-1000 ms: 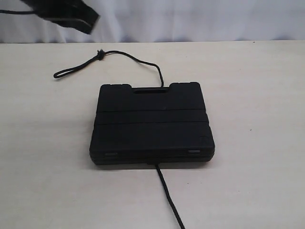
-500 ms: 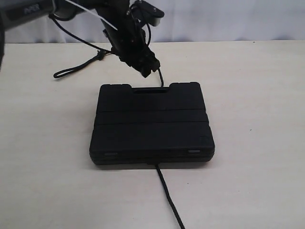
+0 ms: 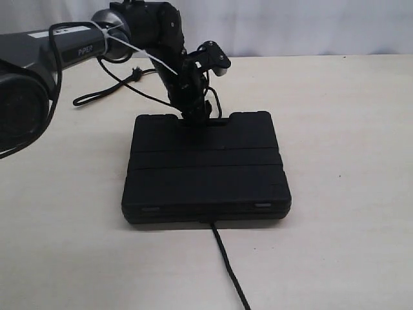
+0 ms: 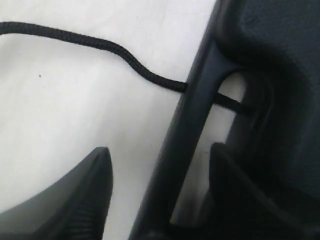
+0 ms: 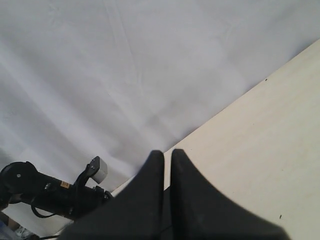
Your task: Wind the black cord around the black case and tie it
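Note:
The black case [image 3: 205, 171] lies flat mid-table, its slot handle on the far edge. The black cord [image 3: 227, 268] comes out from under the near edge; its far part ends in a knot [image 3: 135, 72] and a narrow loop [image 3: 90, 98]. My left gripper [image 3: 193, 116] is down at the handle. In the left wrist view it [image 4: 159, 150] is open, its fingers astride the handle bar [image 4: 192, 120], and the cord [image 4: 100, 42] reaches the bar and passes through the slot. My right gripper [image 5: 166, 152] is shut on nothing, held up off the table and outside the exterior view.
The pale table [image 3: 348, 129] spreads on all sides of the case, with a white curtain [image 3: 310, 26] along its back. The left arm [image 3: 71, 45] stretches in from the far left, its own smooth cables hanging over the cord's loop end.
The left arm swung in from the top left and dropped its gripper from above the cord's far end down onto the case's handle. Case and cord have not moved.

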Motion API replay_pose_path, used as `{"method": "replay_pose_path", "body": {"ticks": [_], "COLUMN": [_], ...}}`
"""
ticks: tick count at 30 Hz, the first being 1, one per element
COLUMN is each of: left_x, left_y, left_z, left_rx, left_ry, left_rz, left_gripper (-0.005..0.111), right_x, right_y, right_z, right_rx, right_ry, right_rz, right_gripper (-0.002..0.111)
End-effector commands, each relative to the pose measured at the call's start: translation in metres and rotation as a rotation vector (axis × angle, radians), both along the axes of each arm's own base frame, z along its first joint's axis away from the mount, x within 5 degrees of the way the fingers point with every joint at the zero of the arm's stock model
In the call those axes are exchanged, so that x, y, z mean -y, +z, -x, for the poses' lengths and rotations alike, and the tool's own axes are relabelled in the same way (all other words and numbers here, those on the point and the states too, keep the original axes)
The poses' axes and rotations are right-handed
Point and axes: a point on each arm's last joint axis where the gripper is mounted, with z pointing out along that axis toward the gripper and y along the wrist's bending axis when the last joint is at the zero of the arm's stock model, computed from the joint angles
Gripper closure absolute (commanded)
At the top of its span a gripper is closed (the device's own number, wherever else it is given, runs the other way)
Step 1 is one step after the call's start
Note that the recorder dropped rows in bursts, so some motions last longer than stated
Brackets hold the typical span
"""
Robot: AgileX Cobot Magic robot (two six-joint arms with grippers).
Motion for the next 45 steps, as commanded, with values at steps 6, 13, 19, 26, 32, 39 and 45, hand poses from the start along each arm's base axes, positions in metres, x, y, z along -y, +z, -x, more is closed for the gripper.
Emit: {"method": "replay_pose_path", "body": {"ticks": [6,13,19,26,32,39,45], "left_x": [0.005,0.006,0.007,-0.006,-0.014,-0.011,-0.007], "left_y": [-0.028,-0.018,0.008,0.044,0.057,0.075,0.093], "left_z": [-0.005,0.0,0.002,0.0,-0.002,0.002,0.007], "left_rx": [0.009,-0.084,-0.164,-0.161,-0.154,-0.185,-0.236], "left_ry": [-0.029,0.028,0.116,0.29,0.387,0.503,0.619], "left_rz": [0.012,0.026,0.078,0.134,0.137,0.209,0.297], "left_gripper": [0.063,0.107,0.107,0.107,0.107,0.107,0.107], "right_x": [-0.002,-0.002,-0.002,-0.002,-0.012,-0.024,-0.033], "right_y": [-0.001,-0.001,-0.001,-0.002,0.02,0.062,0.092], "right_z": [0.001,0.001,0.001,0.001,0.007,-0.005,-0.039], "right_rx": [-0.011,-0.011,-0.011,-0.017,-0.002,-0.082,-0.143], "right_ry": [0.019,0.019,0.019,0.026,0.127,0.304,0.51], "right_rz": [0.018,0.018,0.018,0.019,0.194,0.495,0.764], "right_gripper": [0.104,0.104,0.104,0.104,0.104,0.104,0.104]}}
